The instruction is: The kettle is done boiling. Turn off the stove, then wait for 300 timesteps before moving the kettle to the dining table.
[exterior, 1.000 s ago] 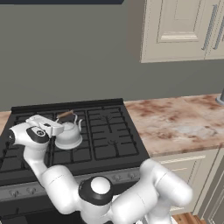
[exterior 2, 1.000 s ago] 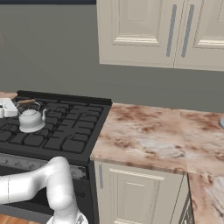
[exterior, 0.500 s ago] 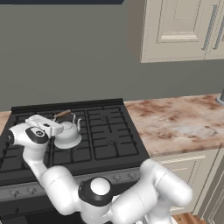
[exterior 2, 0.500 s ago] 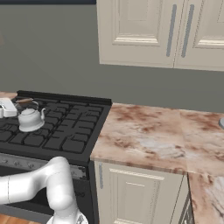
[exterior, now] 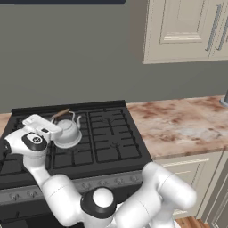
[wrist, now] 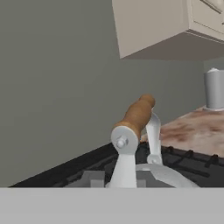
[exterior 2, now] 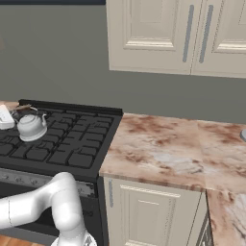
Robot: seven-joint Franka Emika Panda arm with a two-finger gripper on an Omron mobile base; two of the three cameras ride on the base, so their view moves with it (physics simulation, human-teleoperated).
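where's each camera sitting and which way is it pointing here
Left base view: behind the arm's left, looking forward and down at the stove and kettle; the white arm rises from lower right, its gripper at the kettle.
Right base view: behind the arm's right, facing the stove and marbled counter; the arm crosses lower left.
Hand view: close behind the kettle's wooden handle, looking along the stove.
Both base views share the stove, kettle and counter.

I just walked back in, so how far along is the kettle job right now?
Done: the arm has reached the kettle, which sits on the stove grates. Whether the burner is off can't be told. In hand: the gripper is shut at the kettle's handle. Left: lifting it and carrying it to the dining table.
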